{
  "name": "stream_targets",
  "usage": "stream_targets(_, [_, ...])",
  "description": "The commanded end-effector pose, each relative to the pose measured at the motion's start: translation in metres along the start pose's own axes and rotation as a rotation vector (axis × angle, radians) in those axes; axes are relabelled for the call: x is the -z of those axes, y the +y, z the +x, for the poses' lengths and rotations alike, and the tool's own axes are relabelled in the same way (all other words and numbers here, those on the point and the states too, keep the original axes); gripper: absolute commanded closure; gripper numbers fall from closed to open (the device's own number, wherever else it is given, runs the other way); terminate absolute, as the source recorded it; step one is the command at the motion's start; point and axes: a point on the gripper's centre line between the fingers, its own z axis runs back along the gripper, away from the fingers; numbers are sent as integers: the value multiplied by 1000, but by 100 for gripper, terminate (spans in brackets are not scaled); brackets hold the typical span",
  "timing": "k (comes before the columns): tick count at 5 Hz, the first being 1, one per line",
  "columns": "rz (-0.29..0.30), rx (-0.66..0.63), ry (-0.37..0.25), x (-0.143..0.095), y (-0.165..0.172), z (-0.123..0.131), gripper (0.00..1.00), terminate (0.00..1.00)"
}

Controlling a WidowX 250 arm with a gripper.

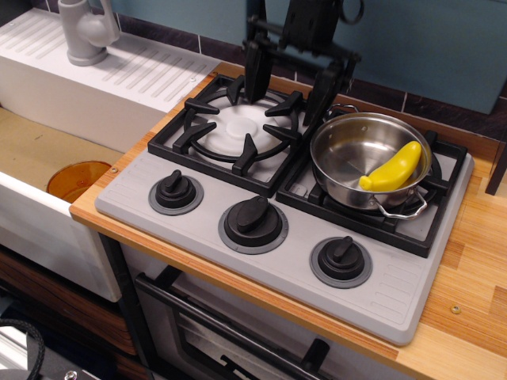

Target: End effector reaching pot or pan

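Observation:
A shiny steel pot with two wire loop handles sits on the right rear burner of the toy stove. A yellow banana lies inside it against the right wall. My black gripper hangs open over the back of the stove, between the left burner and the pot. Its left finger is over the left burner's back edge. Its right finger stands just left of the pot's far handle, close to the rim.
The left burner grate is bare. Three black knobs line the stove front. An orange bowl lies in the sink at left, with a grey faucet behind. Wooden counter extends right.

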Motion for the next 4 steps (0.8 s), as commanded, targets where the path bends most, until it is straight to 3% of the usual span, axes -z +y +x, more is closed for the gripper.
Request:
stream_targets(1, [-2,-27,-52,-26,-19,0,0,0])
stream_targets(4, [-14,-54,-56,-24,-48,-4,0,0])
